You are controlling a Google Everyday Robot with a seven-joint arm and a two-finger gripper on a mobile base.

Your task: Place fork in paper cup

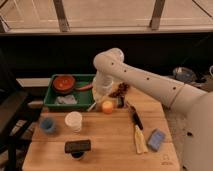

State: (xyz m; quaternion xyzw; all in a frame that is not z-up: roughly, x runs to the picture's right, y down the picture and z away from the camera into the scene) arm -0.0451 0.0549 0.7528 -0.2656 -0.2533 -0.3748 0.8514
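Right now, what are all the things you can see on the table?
table: 1, wooden, middle
tray: 1, green, back left
bowl: 1, red-brown, in tray
cloth: 1, grey-blue, in tray
fork: 1, silvery, in gripper
ball: 1, orange, right of fork
paper cup: 1, white, in front of tray
blue cup: 1, blue, left of paper cup
block: 1, black, front
utensil: 1, black-handled, right
brush: 1, pale yellow, front right
sponge: 1, blue, beside brush
arm: 1, white, from right
gripper: 1, white, holding fork
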